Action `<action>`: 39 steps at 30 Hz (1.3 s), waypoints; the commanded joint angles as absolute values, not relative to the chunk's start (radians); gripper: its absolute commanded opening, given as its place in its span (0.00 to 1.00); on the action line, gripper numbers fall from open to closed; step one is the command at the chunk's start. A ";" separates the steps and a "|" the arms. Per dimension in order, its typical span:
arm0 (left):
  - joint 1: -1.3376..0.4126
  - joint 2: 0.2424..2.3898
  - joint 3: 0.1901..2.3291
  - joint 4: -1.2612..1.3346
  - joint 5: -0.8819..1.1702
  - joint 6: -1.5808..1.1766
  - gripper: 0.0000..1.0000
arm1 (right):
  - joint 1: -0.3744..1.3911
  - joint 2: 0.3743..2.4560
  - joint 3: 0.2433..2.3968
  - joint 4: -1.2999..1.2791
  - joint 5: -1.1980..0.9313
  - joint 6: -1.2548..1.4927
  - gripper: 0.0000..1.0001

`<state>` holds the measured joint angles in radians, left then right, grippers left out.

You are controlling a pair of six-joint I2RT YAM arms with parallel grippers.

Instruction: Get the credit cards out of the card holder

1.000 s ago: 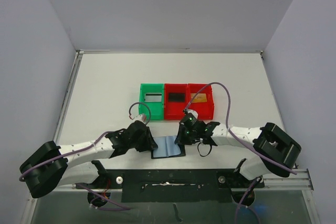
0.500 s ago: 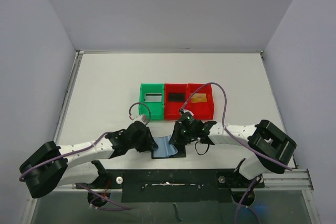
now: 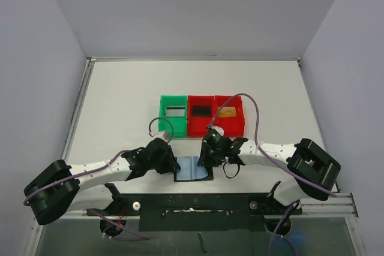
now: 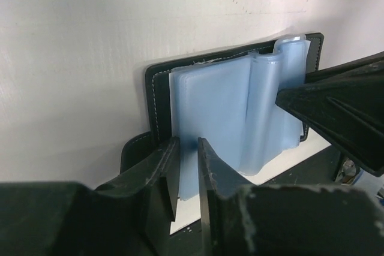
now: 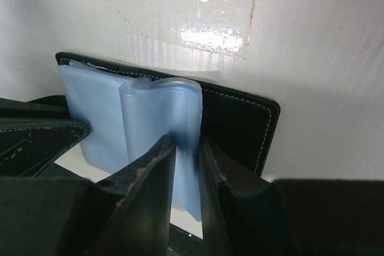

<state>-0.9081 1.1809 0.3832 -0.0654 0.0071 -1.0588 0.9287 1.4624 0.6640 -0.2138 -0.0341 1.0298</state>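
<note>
1. Currently the small black folding card holder (image 3: 191, 169) lies open on the white worktop (image 3: 120, 100), close to its near edge and between the two arms. Its blue-grey glossy pockets (image 4: 222, 112) face up.
2. Left gripper (image 4: 188, 157): fingers narrow, clamped on a corner of the pocket stack beside the black cover.
3. Right gripper (image 5: 186, 151): fingers narrow around one raised pocket leaf; whether they pinch it or merely bracket it I cannot tell.
4. A greyish card (image 3: 175, 111) sits in the green plastic bin (image 3: 163, 118), a black card (image 3: 201, 111) in the middle red plastic bin (image 3: 201, 129), and a tan-gold card (image 3: 227, 111) in the end red plastic bin (image 3: 231, 128). No card shows in the pockets.
5. Handling, as I judge it: the leaves are thin, floppy and slick, so pin the stiffer cover edge and lift a leaf by its free edge. Any card left inside would be light, rigid and slippery, best taken by an exposed short edge.
</note>
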 commanded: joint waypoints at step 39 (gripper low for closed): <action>-0.610 0.864 1.033 -0.709 -0.439 -0.654 0.91 | 0.718 0.843 1.064 -0.485 0.745 0.346 0.98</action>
